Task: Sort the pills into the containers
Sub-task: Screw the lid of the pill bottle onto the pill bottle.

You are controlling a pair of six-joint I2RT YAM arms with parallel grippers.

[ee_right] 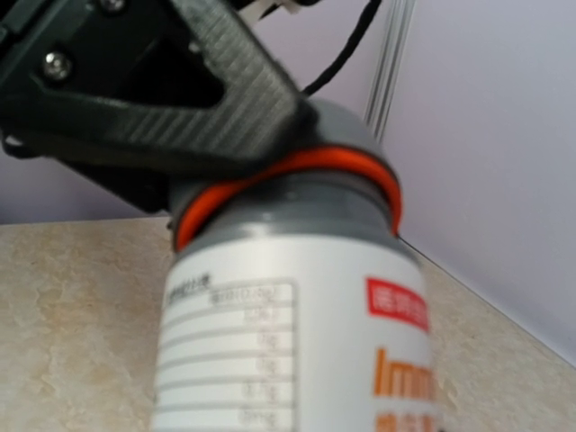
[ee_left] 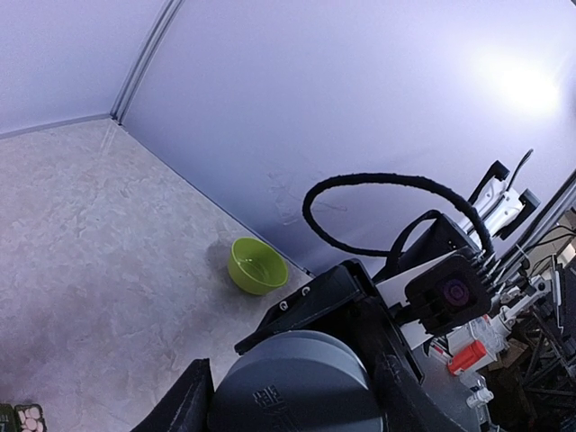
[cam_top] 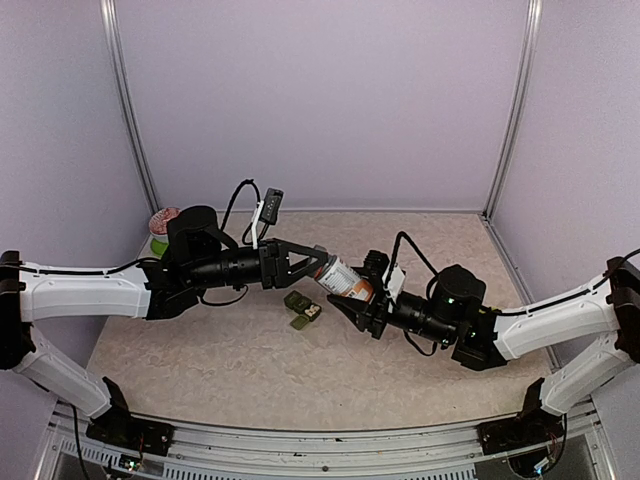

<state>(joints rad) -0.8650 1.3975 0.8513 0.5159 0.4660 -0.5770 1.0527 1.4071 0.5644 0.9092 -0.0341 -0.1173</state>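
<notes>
Enclosing beige marbled table (cam_top: 200, 360) — lilac walls (cam_top: 320, 100)

- One white plastic pill bottle (cam_top: 343, 278), with a grey cap and orange ring.
- One dark green strip of joined square lidded containers (cam_top: 303, 310).
- Two lime-green round bowls (ee_left: 256, 265).
- Two black pincers: left pincer (cam_top: 322, 263), right pincer (cam_top: 352, 290).

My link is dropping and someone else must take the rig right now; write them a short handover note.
Left end effector: shut on the grey cap of the pill bottle.
Right end effector: shut on the bottle's body, holding it off the table.
Containers: on the table just below the bottle, neither end effector on them.
Done: bottle gripped at both ends.
Left: take the cap off, get pills out, sort them into the containers.
</notes>
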